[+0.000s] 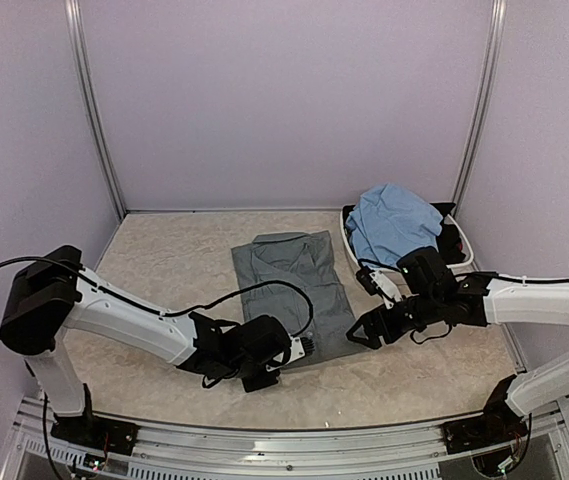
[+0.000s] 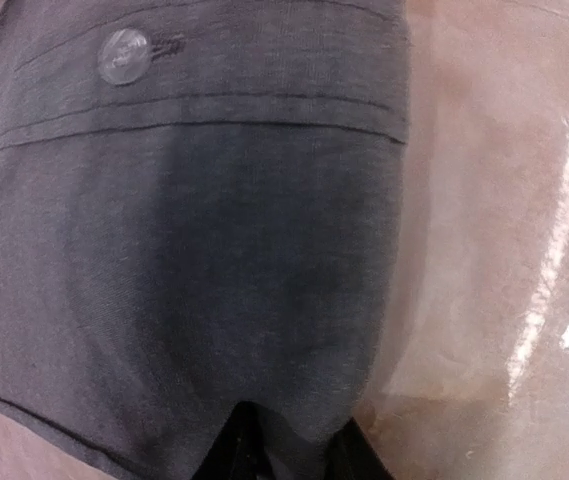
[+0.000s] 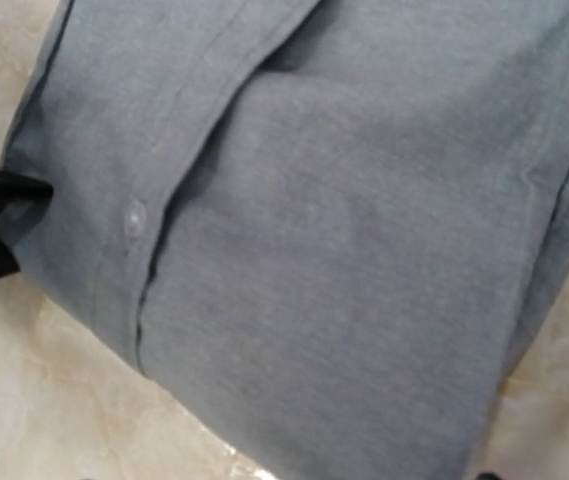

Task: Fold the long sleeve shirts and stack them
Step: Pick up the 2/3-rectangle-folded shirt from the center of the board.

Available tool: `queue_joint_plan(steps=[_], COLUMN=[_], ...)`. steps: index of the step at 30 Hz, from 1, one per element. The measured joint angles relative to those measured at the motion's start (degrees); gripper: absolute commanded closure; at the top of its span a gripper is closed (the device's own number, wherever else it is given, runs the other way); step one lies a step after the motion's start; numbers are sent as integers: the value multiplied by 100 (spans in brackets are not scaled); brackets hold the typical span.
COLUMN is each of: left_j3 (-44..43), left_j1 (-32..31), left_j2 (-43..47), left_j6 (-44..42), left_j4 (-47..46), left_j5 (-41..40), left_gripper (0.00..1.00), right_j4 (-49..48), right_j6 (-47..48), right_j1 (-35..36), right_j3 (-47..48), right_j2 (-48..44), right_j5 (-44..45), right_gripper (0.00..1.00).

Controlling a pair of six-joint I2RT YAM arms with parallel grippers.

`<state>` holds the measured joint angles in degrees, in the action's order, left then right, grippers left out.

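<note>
The slate grey long sleeve shirt [image 1: 289, 280] lies folded flat in the middle of the table, its buttoned placket facing up. My left gripper [image 1: 302, 348] is at the shirt's near edge. In the left wrist view the grey shirt [image 2: 194, 280] bulges up and runs down between the two black fingers of the left gripper [image 2: 299, 455], which pinch it. My right gripper [image 1: 362, 332] hovers at the shirt's near right corner, jaws apart. The grey shirt [image 3: 344, 230] fills the right wrist view, where two black fingertips [image 3: 9, 186] touch its left corner. The light blue shirt [image 1: 392, 222] lies crumpled in a basin.
The white oval basin [image 1: 467, 255] stands at the back right, with a dark item [image 1: 451, 240] beside the blue shirt. Lilac walls and metal posts close the back and sides. A black cable [image 1: 264, 287] loops over the grey shirt's near part.
</note>
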<state>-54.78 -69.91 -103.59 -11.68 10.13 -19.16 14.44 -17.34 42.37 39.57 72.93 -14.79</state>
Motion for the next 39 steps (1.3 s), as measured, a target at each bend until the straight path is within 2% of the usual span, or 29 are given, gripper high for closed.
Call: queue_joint_plan(steps=[2, 8, 11, 18, 22, 29, 35, 39], left_j3=[-7, -13, -13, -11, -13, -11, -7, 15], left_j1=[-44, -142, -142, -63, 90, 260, 337, 363], left_j2=[-52, -4, 136, 669, 901, 1244, 1447, 1552], left_j6=[-24, 90, 146, 81, -66, -105, -114, -131], left_j4=[52, 334, 638, 1440, 1803, 2168, 2315, 2382], left_j5=[-66, -15, 299, 1532, 2304, 3460, 3985, 4236], left_gripper=[100, 100, 100, 100, 100, 100, 100, 100], right_j4=[7, 63, 15, -391, -789, -1132, -1025, -916], right_j6=[2, 55, 118, 382, 439, 417, 483, 566], right_j1=[0, 31, 160, 1565, 2428, 3687, 4197, 4319], right_j3=[-11, -52, -120, -737, -1198, -1346, -748, -487], right_j2=[-4, -404, -651, -1504, -1659, -1040, -72, 164], right_j5=[0, -26, -4, 758, 1375, 2503, 3141, 3410], right_gripper=[23, 25, 27, 29, 28, 28, 28, 29])
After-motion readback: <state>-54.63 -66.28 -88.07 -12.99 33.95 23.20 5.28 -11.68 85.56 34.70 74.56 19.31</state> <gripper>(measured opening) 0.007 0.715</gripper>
